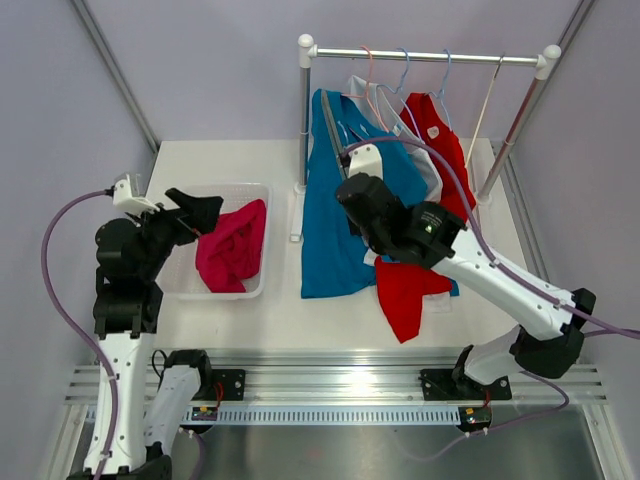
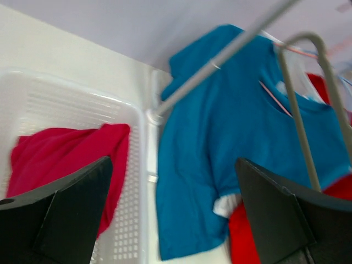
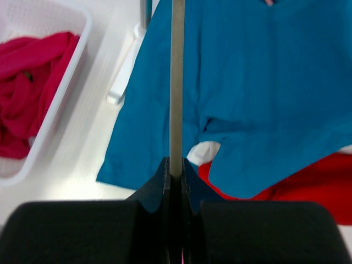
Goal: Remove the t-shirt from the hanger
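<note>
A blue t-shirt hangs on a red hanger at the left end of the clothes rack, its hem spread over the table. My right gripper is in front of the shirt, shut on another hanger's thin grey bar, which runs straight up from between its fingertips. The blue t-shirt fills that view behind the bar. My left gripper is open and empty above the basket. In its view the blue t-shirt and the hanger lie ahead to the right.
A clear plastic basket at the left holds a magenta t-shirt. The rack rail carries several more hangers with a white shirt and a red t-shirt behind the blue one. The rack's left post stands between basket and shirt.
</note>
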You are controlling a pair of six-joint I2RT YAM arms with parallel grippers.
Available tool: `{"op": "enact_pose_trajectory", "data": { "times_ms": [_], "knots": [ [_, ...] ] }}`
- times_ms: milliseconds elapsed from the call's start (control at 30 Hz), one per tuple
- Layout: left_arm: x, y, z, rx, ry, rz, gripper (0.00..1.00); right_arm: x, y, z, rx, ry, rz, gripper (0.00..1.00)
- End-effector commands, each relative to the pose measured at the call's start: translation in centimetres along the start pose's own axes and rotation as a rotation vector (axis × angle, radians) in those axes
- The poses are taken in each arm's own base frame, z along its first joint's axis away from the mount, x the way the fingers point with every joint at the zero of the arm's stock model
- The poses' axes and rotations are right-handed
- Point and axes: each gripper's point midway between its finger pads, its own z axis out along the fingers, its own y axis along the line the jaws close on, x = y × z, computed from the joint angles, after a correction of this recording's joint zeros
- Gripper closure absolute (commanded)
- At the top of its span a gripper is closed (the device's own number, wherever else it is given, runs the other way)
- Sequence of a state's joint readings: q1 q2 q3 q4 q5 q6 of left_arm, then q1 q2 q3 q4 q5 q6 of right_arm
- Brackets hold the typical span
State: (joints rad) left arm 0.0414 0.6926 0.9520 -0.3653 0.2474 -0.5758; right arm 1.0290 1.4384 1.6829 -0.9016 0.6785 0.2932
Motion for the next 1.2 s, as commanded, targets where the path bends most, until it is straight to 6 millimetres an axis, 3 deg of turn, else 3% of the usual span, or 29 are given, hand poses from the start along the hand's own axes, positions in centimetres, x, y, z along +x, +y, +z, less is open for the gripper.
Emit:
{"op": "enact_pose_trajectory", "data": {
  "times_ms": [0, 33, 233, 433, 600, 800, 933, 1167],
  "knots": [
    [3.1, -4.8, -1.9, 0.269, 0.126, 0.039, 0.01, -3.0, -0.7, 1.8, 0.011, -0.045, 0.013, 1.0],
    [5.0, -6.0, -2.7, 0.35, 0.195, 0.039, 0.01, -3.7, -1.1, 2.8, 0.025, -0.043, 0.027, 1.0],
    [10.5, -7.9, -6.4, 0.569, 0.378, 0.102, 0.01, -6.9, -1.6, 6.7, 0.039, -0.049, 0.033, 1.0],
    [13.8, -7.3, -8.2, 0.616, 0.437, 0.173, 0.01, -9.5, -1.8, 9.4, 0.038, -0.076, 0.04, 1.0],
    [16.2, -5.3, -7.6, 0.558, 0.472, 0.213, 0.01, -10.9, -2.7, 11.0, 0.058, -0.097, 0.049, 1.0],
    [16.4, -5.9, -8.6, 0.599, 0.47, 0.226, 0.01, -13.1, -3.5, 12.4, 0.053, -0.142, 0.089, 1.0],
    [16.4, -5.8, -8.6, 0.59, 0.46, 0.226, 0.01, -13.1, -4.2, 14.8, 0.063, -0.133, 0.092, 1.0],
    [16.2, -5.6, -8.6, 0.58, 0.446, 0.223, 0.01, -14.0, -4.1, 16.5, 0.037, -0.161, 0.125, 1.0]
  ]
}}
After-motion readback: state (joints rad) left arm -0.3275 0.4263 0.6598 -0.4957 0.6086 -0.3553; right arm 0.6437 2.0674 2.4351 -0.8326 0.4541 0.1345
